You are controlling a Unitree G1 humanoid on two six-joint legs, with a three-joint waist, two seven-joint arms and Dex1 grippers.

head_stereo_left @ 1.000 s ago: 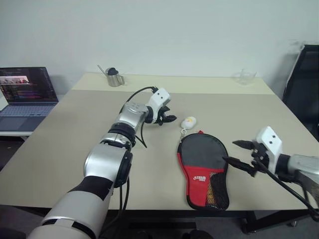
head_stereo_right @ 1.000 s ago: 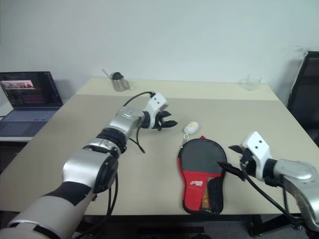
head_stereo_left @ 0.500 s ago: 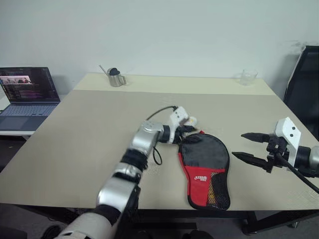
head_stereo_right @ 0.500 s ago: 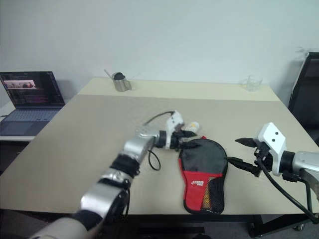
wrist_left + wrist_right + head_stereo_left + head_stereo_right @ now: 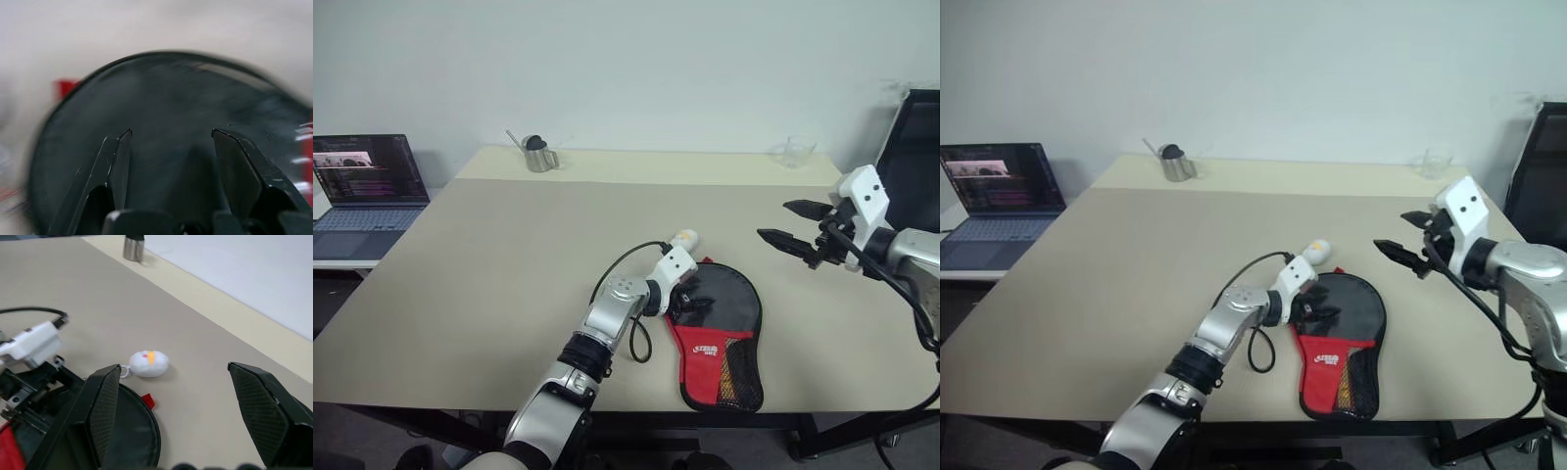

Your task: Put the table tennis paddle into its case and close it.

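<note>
Reaching low, left claw spread over the case.

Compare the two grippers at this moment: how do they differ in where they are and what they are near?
The left gripper is down low over the round black end of the case, while the right gripper is raised above the table, off to the case's right. The left gripper points toward the case; the right gripper points leftward, with bare table beneath it. Both are open, and neither holds anything.
</note>
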